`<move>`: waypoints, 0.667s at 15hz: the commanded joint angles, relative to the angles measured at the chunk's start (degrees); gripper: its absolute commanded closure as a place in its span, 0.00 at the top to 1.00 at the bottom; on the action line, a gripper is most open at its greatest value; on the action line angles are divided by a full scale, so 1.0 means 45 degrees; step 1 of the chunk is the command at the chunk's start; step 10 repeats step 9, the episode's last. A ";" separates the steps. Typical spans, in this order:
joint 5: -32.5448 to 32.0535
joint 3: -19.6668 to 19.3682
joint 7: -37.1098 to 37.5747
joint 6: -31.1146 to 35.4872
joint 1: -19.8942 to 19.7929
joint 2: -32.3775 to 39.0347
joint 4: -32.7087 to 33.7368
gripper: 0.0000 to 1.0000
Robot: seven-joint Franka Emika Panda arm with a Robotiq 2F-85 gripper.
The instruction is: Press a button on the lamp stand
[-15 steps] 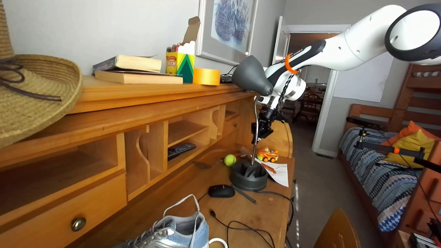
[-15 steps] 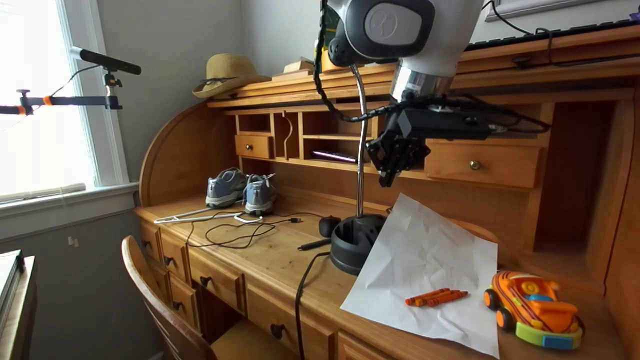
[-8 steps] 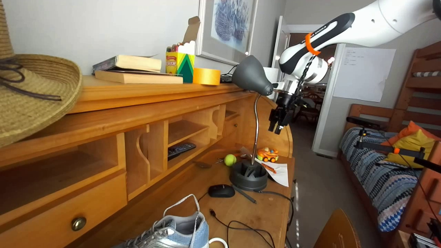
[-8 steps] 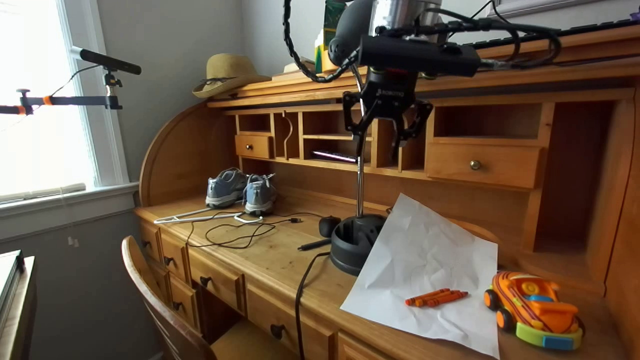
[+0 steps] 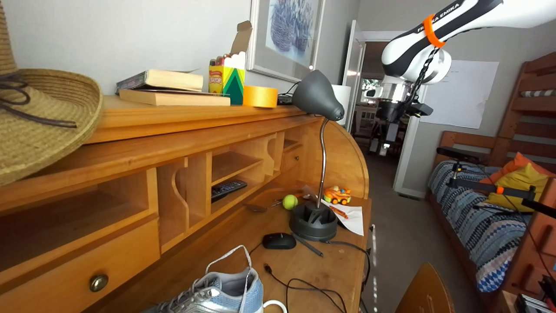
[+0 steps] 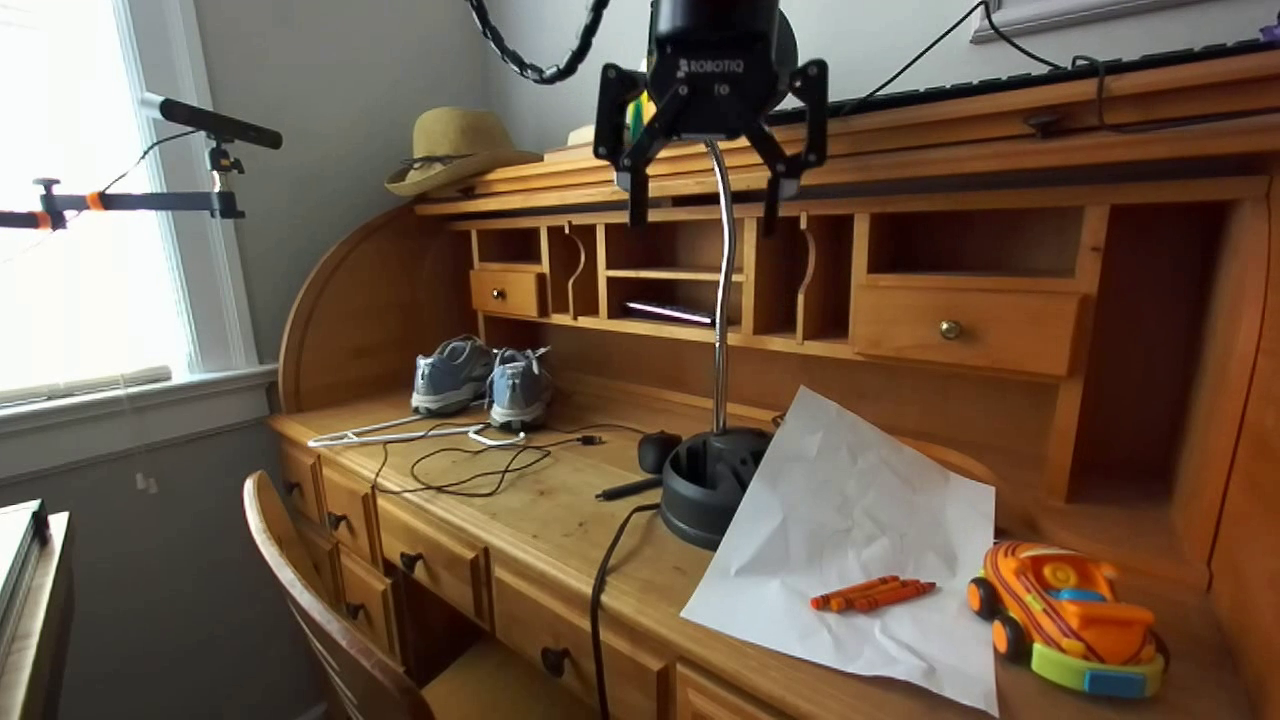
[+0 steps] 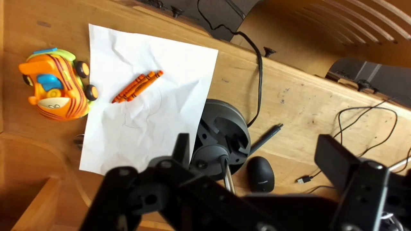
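The lamp stand's dark grey round base (image 5: 312, 226) stands on the desk, and a chrome neck (image 6: 722, 300) rises from it to a grey shade (image 5: 317, 96). In the wrist view a small dark round button (image 7: 201, 164) sits on the base beside the neck, close to the left fingertip's outline. My gripper (image 6: 705, 212) hangs well above the desk, apart from the lamp, its jaws spread wide and nothing between them. From the wrist, the fingers (image 7: 334, 157) frame the base, the neck and a black mouse below.
White paper (image 6: 850, 540) with orange crayons (image 6: 873, 594) overlaps the base's edge. A toy car (image 6: 1075, 620) sits beyond it. Close to the base lie a black mouse (image 7: 260, 174), a pen (image 7: 266, 138) and a power cable (image 7: 259, 73). Desk shelves (image 6: 680, 250) rise behind.
My gripper has gone from nearly shut to wide open. It has risen and drawn away from the lamp's neck. The lamp and desk items have not moved.
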 commanded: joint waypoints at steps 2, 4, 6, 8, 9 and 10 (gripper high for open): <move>-0.0265 0.0016 0.3845 0.0993 0.0901 -0.2014 -0.1435 1.00; -0.0105 0.0035 0.5297 0.1372 0.1154 -0.2731 -0.1796 1.00; 0.0063 -0.0163 0.4698 0.1033 0.1320 -0.2113 -0.1030 1.00; 0.0078 -0.0194 0.5244 0.1398 0.1500 -0.2653 -0.1362 1.00; 0.0075 -0.0210 0.5335 0.1418 0.1521 -0.2810 -0.1478 1.00; 0.0075 -0.0210 0.5335 0.1418 0.1521 -0.2810 -0.1478 1.00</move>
